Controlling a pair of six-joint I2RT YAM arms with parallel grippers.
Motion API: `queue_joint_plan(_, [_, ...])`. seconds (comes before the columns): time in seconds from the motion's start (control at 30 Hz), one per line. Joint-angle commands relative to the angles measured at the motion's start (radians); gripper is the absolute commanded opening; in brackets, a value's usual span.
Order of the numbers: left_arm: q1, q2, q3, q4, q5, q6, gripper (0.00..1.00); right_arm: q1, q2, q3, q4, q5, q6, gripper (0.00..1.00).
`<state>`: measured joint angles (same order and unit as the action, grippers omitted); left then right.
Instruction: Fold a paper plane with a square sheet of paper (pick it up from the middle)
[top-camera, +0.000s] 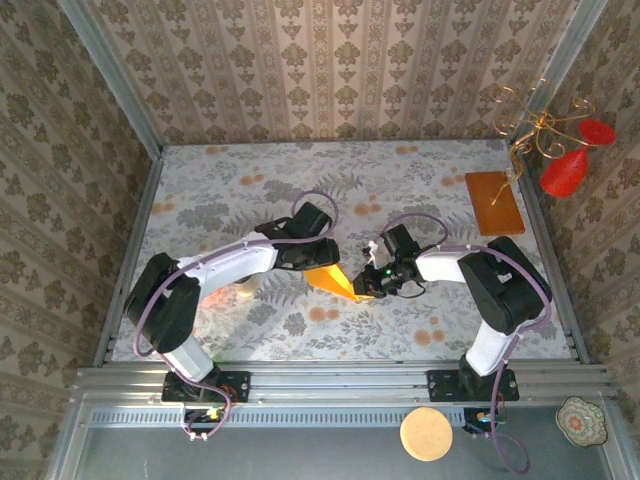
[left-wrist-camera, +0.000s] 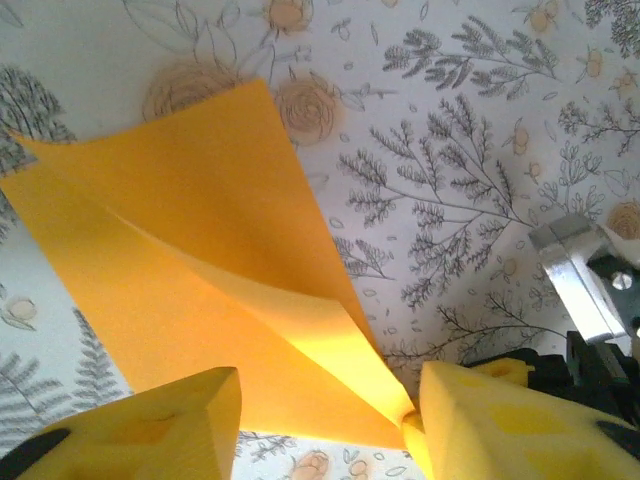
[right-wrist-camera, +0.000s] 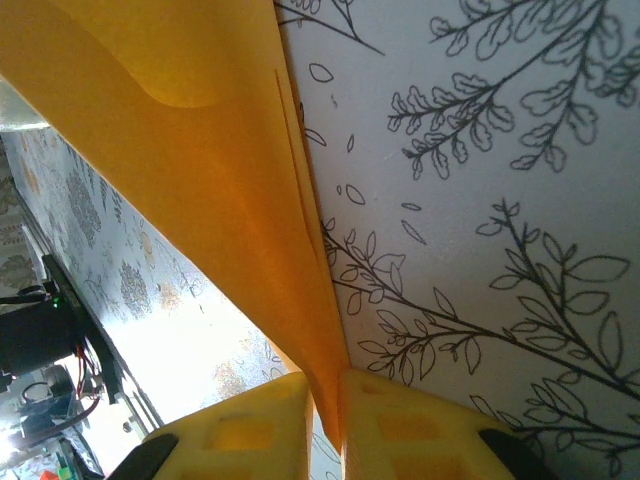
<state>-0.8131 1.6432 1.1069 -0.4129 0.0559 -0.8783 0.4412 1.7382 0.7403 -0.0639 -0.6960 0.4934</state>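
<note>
Two robot arms meet over a folded orange-yellow paper (top-camera: 333, 280) at the middle of a floral table (top-camera: 220, 190).

Right gripper (right-wrist-camera: 322, 388) is pinched almost closed on the paper's folded edge, and the sheet runs up and away from its yellow fingers. Left gripper (left-wrist-camera: 325, 390) has its jaws well apart and grips nothing. The paper lies in the gap between them, one flap curling up off the layer below, and its pointed corner touches the right-hand finger (left-wrist-camera: 500, 420). From overhead, the paper sits between the two grippers, the left one at its far-left end and the right one at its near-right tip. A brown board (top-camera: 493, 202) lies well apart, by the table's far right edge.
</note>
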Motion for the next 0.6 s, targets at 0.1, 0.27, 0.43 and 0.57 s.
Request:
queue_joint_plan(0.1, [-0.008, 0.082, 0.041, -0.007, 0.021, -0.018, 0.35, 0.001, 0.043, -0.012, -0.073, 0.119, -0.023, 0.18])
queue_joint_plan(0.27, [-0.009, 0.13, 0.092, -0.032, 0.018, -0.013, 0.27, 0.001, 0.04, -0.014, -0.072, 0.124, -0.024, 0.18])
queue_joint_plan(0.43, [-0.008, 0.159, 0.119, -0.055, 0.012, -0.012, 0.26, 0.001, 0.038, -0.013, -0.076, 0.124, -0.026, 0.18])
queue_joint_plan(0.57, [-0.007, 0.186, 0.133, -0.087, 0.006, -0.013, 0.25, 0.001, 0.041, -0.01, -0.077, 0.127, -0.027, 0.18])
